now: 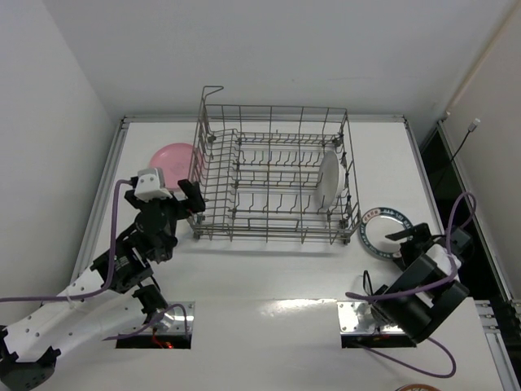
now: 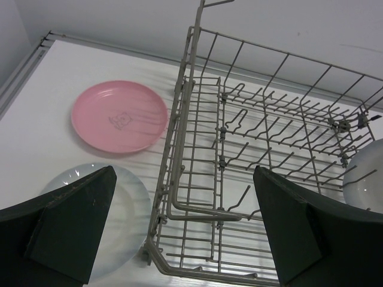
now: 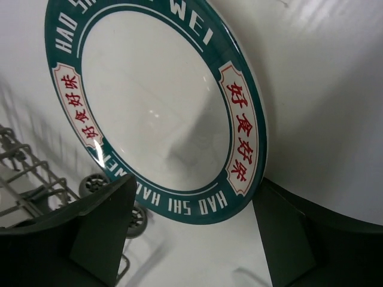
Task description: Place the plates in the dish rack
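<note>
**Worktop layout, top view, clock positions taken from the rack centre**

1. The dish rack stands on the worktop, towards the far side, with its raised corner loop at 11 o'clock.
2. The white plate is loaded. It stands on edge among the tines at the 3 o'clock end of the rack.
3. The pink plate lies flat on the worktop at 9 o'clock, just outside the rack wall.
4. The patterned-rim plate lies on the worktop at 4 o'clock, just beyond the rack's near corner. Its dark band carries white letters and red characters.
5. A pale glassy plate lies flat at about 8 o'clock, nearer than the pink plate and close to the rack's corner. It shows in the left wrist view only.

**Tool status**

- Left tool: jaws wide and holding nothing. It sits above the rack's 8 o'clock corner. One finger is over the glassy plate and the other is over the rack wires.
- Right tool: jaws apart, one finger on each side of the near rim of the patterned-rim plate. Neither finger can be seen touching the plate. A small rack wheel is visible beside the left-hand finger.
</note>
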